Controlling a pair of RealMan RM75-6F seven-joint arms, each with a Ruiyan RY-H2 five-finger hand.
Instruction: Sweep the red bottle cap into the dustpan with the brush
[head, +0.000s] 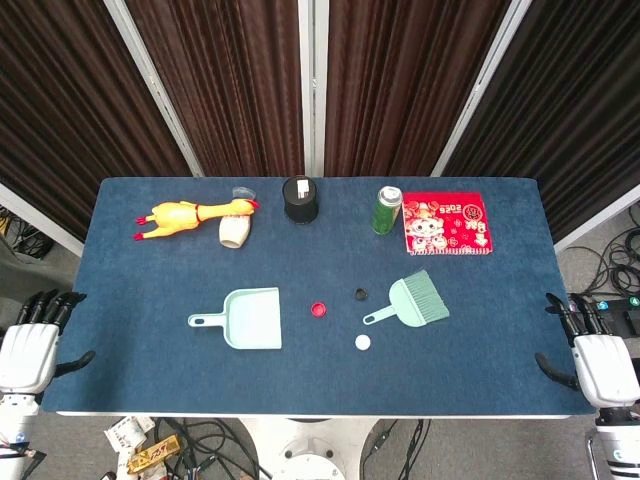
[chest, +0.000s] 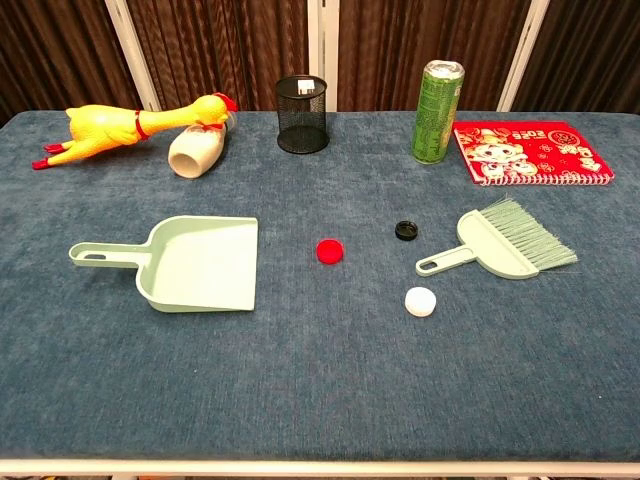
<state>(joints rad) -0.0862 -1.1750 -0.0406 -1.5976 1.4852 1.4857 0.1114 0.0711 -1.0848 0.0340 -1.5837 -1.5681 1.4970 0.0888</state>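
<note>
The red bottle cap (head: 319, 309) (chest: 329, 251) lies on the blue table between the dustpan and the brush. The pale green dustpan (head: 245, 319) (chest: 190, 263) lies to its left, handle pointing left, mouth facing the cap. The pale green brush (head: 414, 301) (chest: 503, 243) lies to its right, bristles to the far right, handle toward the cap. My left hand (head: 30, 345) hangs off the table's left edge, fingers apart, holding nothing. My right hand (head: 597, 355) hangs off the right edge, also empty with fingers apart. The chest view shows neither hand.
A black cap (head: 361, 294) (chest: 405, 230) and a white cap (head: 362, 342) (chest: 421, 301) lie near the brush handle. At the back stand a rubber chicken (head: 185, 216), a white cup on its side (head: 235, 231), a black mesh holder (head: 300, 199), a green can (head: 387, 210) and a red notebook (head: 447, 224).
</note>
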